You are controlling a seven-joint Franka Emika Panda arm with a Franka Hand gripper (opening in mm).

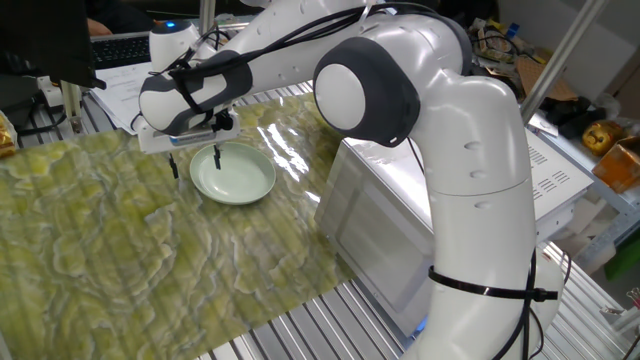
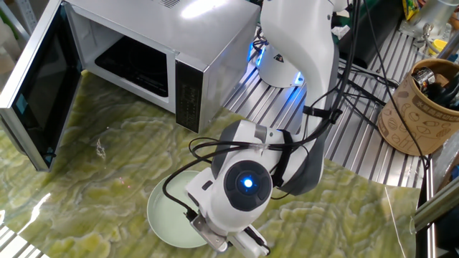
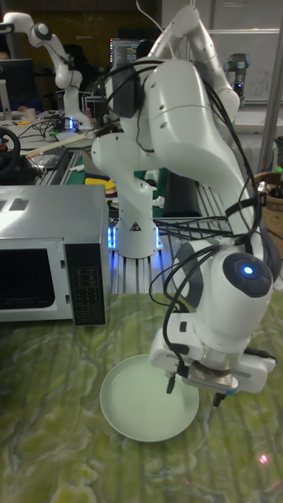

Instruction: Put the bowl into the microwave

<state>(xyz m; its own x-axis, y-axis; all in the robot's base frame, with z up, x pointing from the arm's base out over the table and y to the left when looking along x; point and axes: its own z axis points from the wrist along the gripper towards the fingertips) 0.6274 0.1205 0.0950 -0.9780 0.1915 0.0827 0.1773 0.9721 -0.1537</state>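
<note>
Bowl (image 1: 233, 173), pale mint-green, shallow, empty, sits flat on the green marbled table cover (image 1: 120, 250), directly under the gripper (image 1: 194, 160). Gripper hangs over the bowl's rim with its fingers spread wide: one dark fingertip (image 3: 169, 386) is over the inside of the bowl near the rim, the other (image 3: 216, 398) is outside the rim over the cover. Rim lies between the two fingers; neither looks pressed against it, and I cannot tell whether the tips touch the bowl. In the other fixed view the arm's wrist, blue light lit, hides the gripper itself and covers part of the bowl (image 2: 168, 215). Microwave (image 2: 161, 57), silver-grey, stands well apart from the gripper, back toward the arm's base (image 3: 135, 228). Its dark glass door (image 2: 36, 82) is swung wide open, cavity dark and open to view. Microwave control panel (image 3: 88, 284) faces the gripper's side in the tall view. Beyond the cover, bare metal slats of the table (image 2: 358, 143) show, and a brown patterned container (image 2: 419, 107) holding dark tools stands on them, far from the gripper.
</note>
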